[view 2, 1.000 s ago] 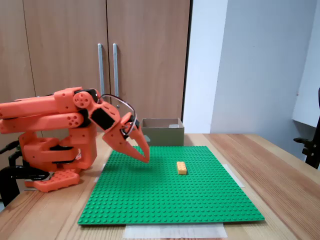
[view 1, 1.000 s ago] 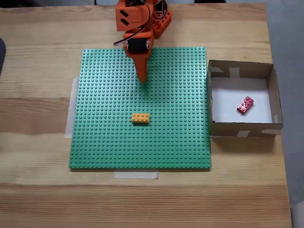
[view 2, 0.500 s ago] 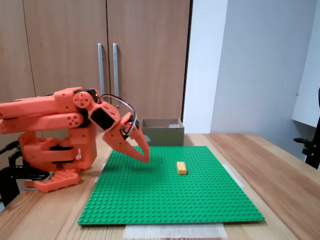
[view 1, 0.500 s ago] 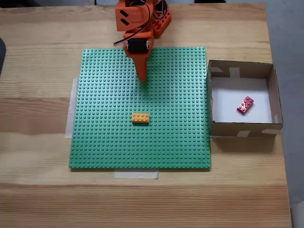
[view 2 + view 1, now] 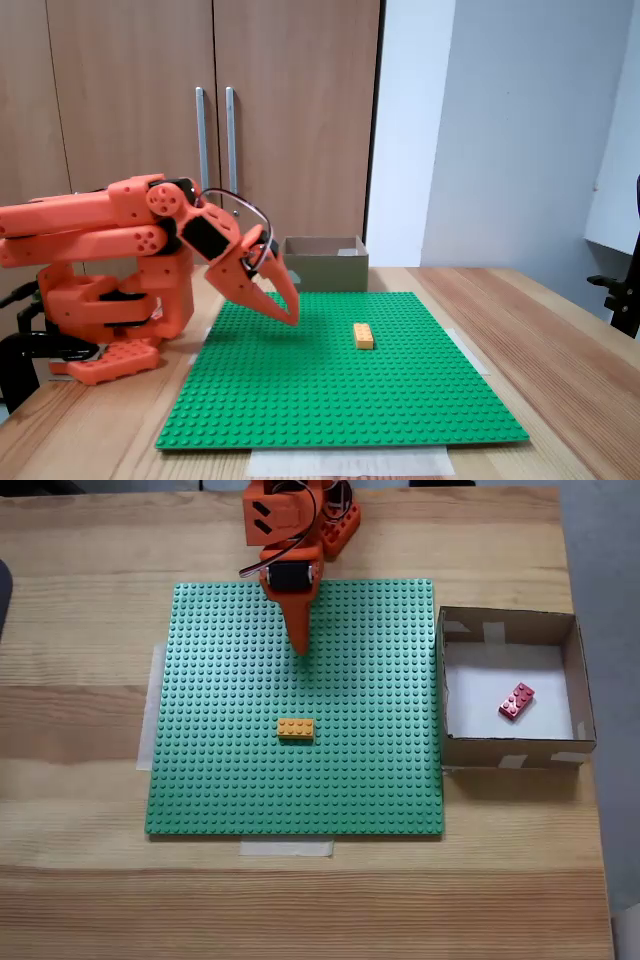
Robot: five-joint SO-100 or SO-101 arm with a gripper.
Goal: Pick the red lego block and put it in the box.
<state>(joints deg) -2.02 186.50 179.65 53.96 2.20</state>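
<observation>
The red lego block (image 5: 516,701) lies tilted on the white floor of the cardboard box (image 5: 508,753), at the right of the table in a fixed view from above. From the side, the box (image 5: 322,264) stands at the far end of the green plate, its inside hidden. My orange gripper (image 5: 300,646) hangs folded back over the top part of the plate, far left of the box, tips pointing down. Seen in a fixed view from the side, the gripper (image 5: 289,313) is shut with nothing between its fingers, just above the studs.
An orange-yellow brick (image 5: 295,728) sits on the green studded baseplate (image 5: 220,780) near its middle, also seen as the brick (image 5: 363,336) from the side. The arm's base (image 5: 105,310) stands at the plate's edge. Wooden cabinet doors (image 5: 200,100) rise behind the table.
</observation>
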